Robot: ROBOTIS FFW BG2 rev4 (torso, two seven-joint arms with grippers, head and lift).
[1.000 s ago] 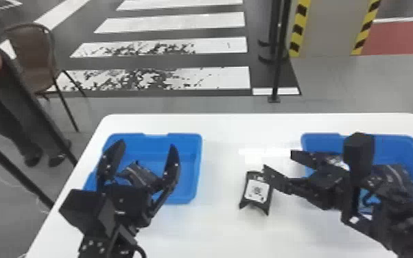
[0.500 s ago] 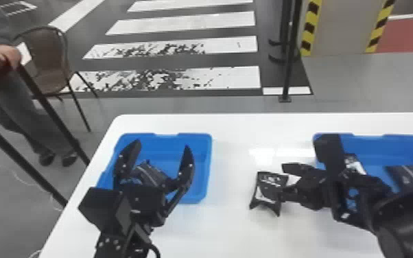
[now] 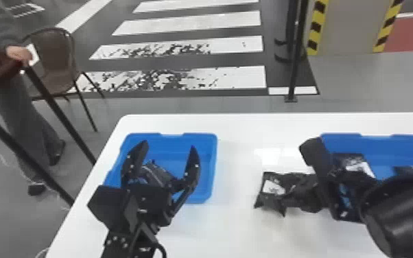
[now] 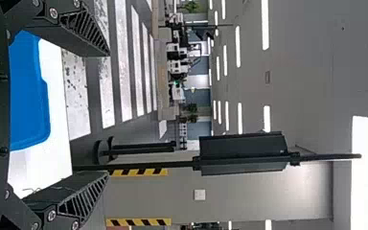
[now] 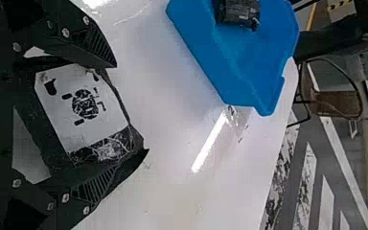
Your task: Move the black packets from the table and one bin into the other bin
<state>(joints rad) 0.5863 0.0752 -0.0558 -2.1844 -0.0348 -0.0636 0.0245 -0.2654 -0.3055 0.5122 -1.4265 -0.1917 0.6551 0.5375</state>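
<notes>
Right claw around black packet, both fingers perhaps touching it

The left hand gapes wide; the right hand points leftward.

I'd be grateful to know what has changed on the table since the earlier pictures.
The right gripper has moved left to the black packet on the table; whether it grips is unclear. The left gripper stays open by the left bin.
</notes>
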